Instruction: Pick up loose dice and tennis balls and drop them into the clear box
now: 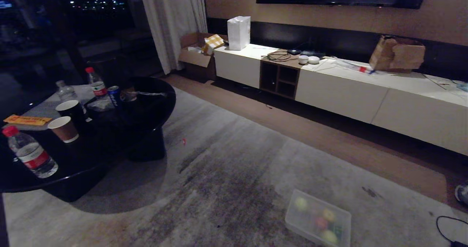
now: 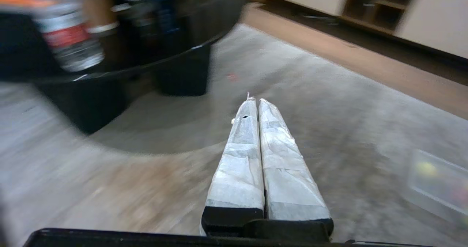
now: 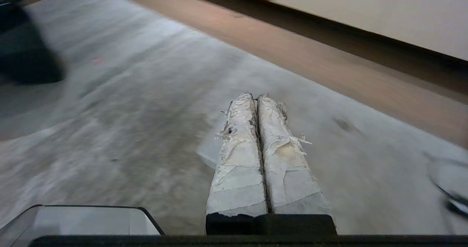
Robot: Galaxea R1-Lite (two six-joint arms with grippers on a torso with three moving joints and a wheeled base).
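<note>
Your left gripper and right gripper were pressed closed, empty; the clear box ahead already held balls, so you looked finished.

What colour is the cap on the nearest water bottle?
Red; the nearest water bottle on the black table shows best in the head view.

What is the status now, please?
Both end effectors, left and right, shut, empty. Clear box on carpet, balls and dice inside. Nothing blocking.
</note>
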